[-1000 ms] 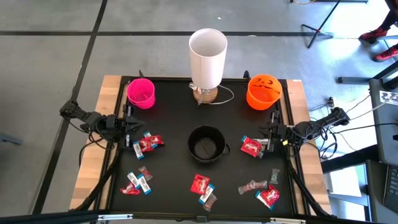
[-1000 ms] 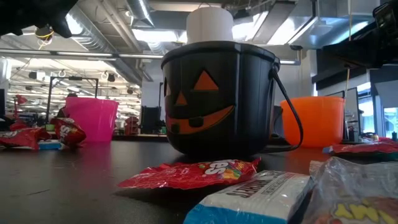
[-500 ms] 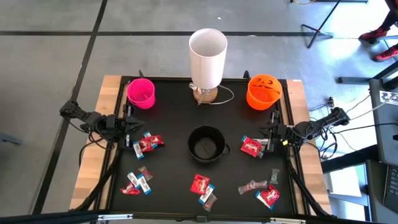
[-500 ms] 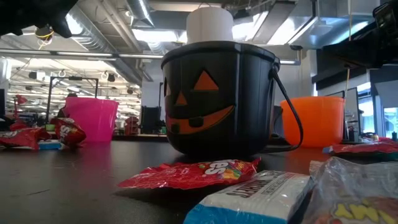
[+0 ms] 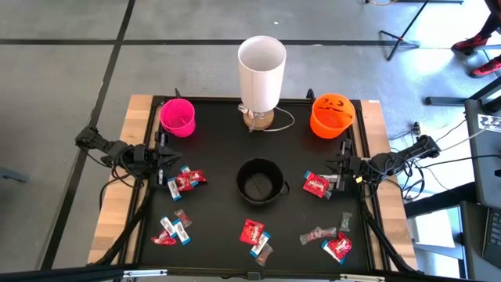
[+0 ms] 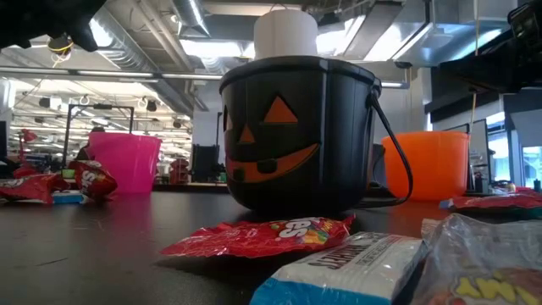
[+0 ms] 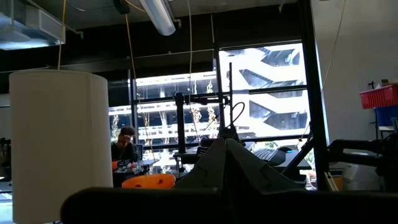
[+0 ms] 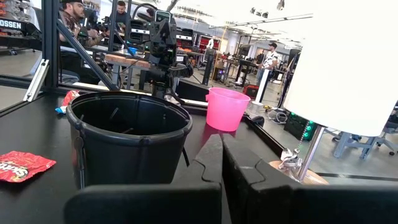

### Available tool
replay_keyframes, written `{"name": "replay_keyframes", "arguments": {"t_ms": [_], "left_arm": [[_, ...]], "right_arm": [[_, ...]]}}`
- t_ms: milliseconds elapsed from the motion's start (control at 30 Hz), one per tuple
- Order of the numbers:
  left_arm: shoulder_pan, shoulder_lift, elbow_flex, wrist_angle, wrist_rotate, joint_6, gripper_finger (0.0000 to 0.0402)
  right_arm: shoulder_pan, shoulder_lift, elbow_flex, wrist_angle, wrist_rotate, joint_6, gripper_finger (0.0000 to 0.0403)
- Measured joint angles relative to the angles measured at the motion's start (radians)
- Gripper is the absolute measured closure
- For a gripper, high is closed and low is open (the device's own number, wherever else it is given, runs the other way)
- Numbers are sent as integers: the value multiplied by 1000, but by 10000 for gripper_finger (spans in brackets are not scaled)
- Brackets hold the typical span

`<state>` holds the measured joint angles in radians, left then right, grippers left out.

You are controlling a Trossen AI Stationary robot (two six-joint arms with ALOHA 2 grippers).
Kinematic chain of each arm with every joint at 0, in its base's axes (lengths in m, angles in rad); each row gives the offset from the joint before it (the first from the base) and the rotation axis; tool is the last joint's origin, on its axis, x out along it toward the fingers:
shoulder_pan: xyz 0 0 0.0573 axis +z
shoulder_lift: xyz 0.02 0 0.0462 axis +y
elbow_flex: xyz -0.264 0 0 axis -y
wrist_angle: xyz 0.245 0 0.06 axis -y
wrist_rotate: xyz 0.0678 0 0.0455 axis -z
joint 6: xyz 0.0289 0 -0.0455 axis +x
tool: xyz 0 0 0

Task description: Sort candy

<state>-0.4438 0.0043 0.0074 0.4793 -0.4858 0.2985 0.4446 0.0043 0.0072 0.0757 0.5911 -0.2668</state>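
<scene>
The candy lies scattered on the black mat: red packets (image 5: 189, 180) (image 5: 316, 185) (image 5: 252, 230) (image 5: 340, 247), blue-and-white mini bars (image 5: 177, 230) and brownish-grey wrappers (image 5: 317, 234). In the low view, a red packet (image 6: 262, 235) and a mini bar (image 6: 339, 271) lie close to the camera. My left gripper (image 5: 167, 159) is at the mat's left edge, shut and holding nothing; its fingers meet in the left wrist view (image 7: 225, 146). My right gripper (image 5: 337, 168) is at the right edge, shut and holding nothing (image 8: 221, 142), beside a red packet.
A black pumpkin bucket (image 5: 260, 182) stands mid-mat. Along the far edge stand a pink cup (image 5: 178, 116), a tall white cylinder on a wooden base (image 5: 261, 66) and an orange pumpkin bucket (image 5: 331, 114). People show in the room beyond the table.
</scene>
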Motion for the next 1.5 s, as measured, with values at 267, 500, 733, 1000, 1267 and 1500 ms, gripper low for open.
{"name": "replay_keyframes", "arguments": {"t_ms": [267, 500, 733, 1000, 1267, 1500], "left_arm": [[0, 0, 0, 0, 0, 0, 398], [0, 0, 0, 0, 0, 0, 398], [0, 0, 0, 0, 0, 0, 398], [0, 0, 0, 0, 0, 0, 398], [0, 0, 0, 0, 0, 0, 398], [0, 0, 0, 0, 0, 0, 398]], "right_arm": [[0, 0, 0, 0, 0, 0, 402], [0, 0, 0, 0, 0, 0, 402], [0, 0, 0, 0, 0, 0, 402], [0, 0, 0, 2, 0, 0, 402], [0, 0, -1, 41, 0, 0, 402], [0, 0, -1, 46, 0, 9, 402]]}}
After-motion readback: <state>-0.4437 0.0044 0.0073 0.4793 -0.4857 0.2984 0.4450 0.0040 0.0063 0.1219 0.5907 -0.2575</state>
